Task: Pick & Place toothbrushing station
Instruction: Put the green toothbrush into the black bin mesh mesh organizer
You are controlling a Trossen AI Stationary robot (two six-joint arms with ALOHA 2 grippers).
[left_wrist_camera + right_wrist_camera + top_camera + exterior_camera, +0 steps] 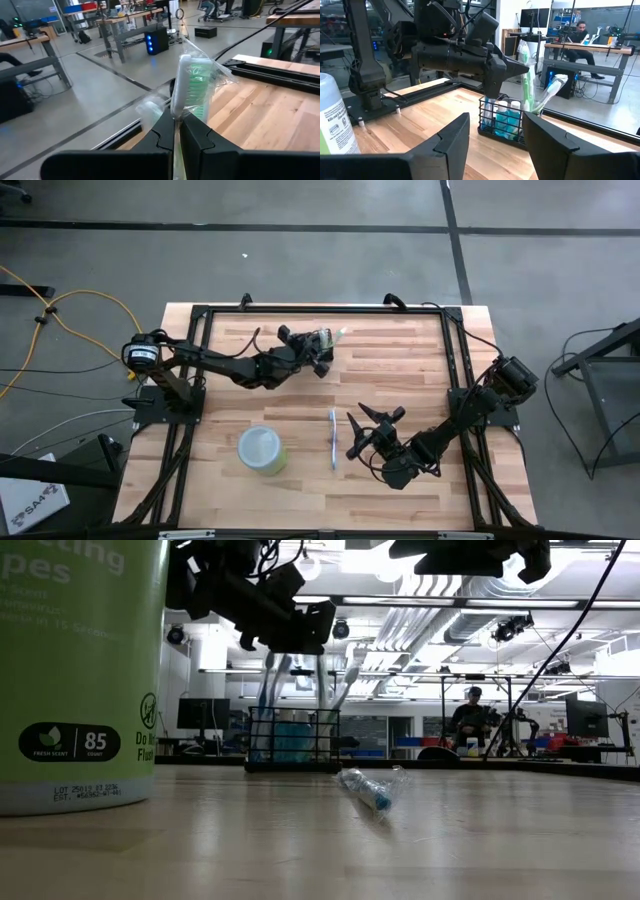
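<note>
- left gripper (322, 352) is at the far side of the table (420, 365), fingers pressed together on a wrapped green toothbrush (196, 90); in its wrist view the bristle head sticks out past the fingertips, clear wrapper around it
- toothbrushing station (504, 119), the black mesh holder, sits at the far edge near the middle; in the right wrist view it's directly under the left gripper, brushes already standing in it; so the held brush looks to be right over or partly inside the holder, can't tell which
- key relation: the brush's long axis looks roughly upright in the right wrist view, holder directly below; i'd judge the coming move is a short drop or release, w/ the left arm much the nearer one
- right gripper (376, 420) hovers nearer the front, well apart from the holder, fingers spread, holding nothing; another wrapped toothbrush (333, 437) lies flat on the table just beside it, long axis running front-to-back, likely its next pick
- hard to see: in the high view the holder is mostly covered by the left gripper; low view has the green wipes tub (80, 670) blocking one side, station (293, 740) small behind it; whether the brush tip touches the mesh is unclear
</note>
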